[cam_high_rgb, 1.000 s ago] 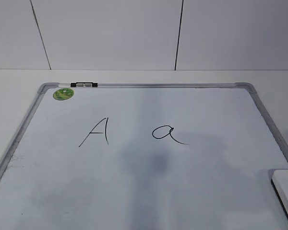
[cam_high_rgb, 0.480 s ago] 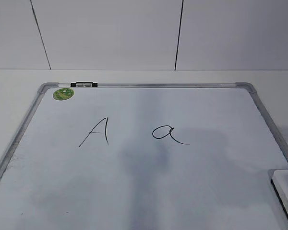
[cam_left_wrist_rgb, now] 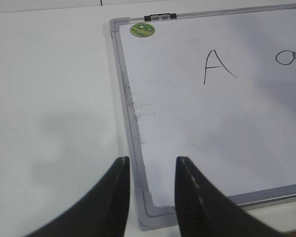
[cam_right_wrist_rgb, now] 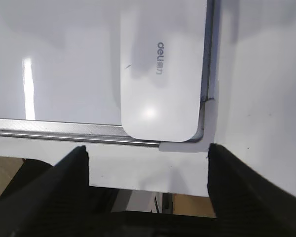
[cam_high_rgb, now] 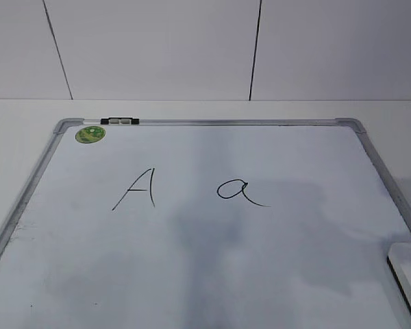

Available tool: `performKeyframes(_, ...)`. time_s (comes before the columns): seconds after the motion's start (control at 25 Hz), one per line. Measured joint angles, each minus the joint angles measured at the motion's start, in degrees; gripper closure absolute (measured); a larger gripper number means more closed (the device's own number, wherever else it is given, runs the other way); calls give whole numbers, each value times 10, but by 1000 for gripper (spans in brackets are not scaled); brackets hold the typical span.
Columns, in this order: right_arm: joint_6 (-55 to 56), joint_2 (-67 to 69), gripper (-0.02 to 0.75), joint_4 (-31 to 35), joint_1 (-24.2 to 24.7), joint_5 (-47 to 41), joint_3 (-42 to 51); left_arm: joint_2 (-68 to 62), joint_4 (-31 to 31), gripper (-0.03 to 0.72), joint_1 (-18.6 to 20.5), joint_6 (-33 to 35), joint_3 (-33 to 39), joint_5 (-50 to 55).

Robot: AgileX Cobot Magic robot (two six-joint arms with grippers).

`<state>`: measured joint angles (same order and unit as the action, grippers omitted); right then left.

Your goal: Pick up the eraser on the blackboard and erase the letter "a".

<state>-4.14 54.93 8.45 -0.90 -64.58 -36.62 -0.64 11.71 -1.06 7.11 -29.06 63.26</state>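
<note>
Two wide-spread jaws of right gripper (cam_right_wrist_rgb: pixel 148 163), empty, hanging just short of eraser (cam_right_wrist_rgb: pixel 160 74) at lower right of blackboard (cam_high_rgb: pixel 192 274), long axis pointing away. Further up-centre, letter "a" (cam_high_rgb: pixel 240 190). Left gripper (cam_left_wrist_rgb: pixel 150 195) part open, empty, farther off.

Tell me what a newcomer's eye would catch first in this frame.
Two black marker letters in the middle of the blackboard: a capital "A" left of the letter "a". Next, the white eraser, lying on the board's near right corner, with the right pincer wide open above it.
</note>
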Motion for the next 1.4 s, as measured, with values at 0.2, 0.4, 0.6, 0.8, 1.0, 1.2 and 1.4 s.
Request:
performKeyframes(0.2,0,35,146,-1,-1,15,0,0,0,454,0,0,0,0)
performKeyframes(0.4,-1,69,146,-2,-1,37,-7,0,0,454,0,0,0,0)
performKeyframes(0.6,-2,105,146,-2,-1,49,-37,0,0,454,0,0,0,0)
performKeyframes(0.8,-4,130,146,-6,-12,52,-49,0,0,454,0,0,0,0)
performKeyframes(1.0,11,134,146,-29,-47,52,-49,0,0,453,0,0,0,0)
performKeyframes(1.2,41,134,146,-67,-55,52,-49,0,0,453,0,0,0,0)
performKeyframes(1.4,47,134,146,-71,-55,54,-49,0,0,454,0,0,0,0)
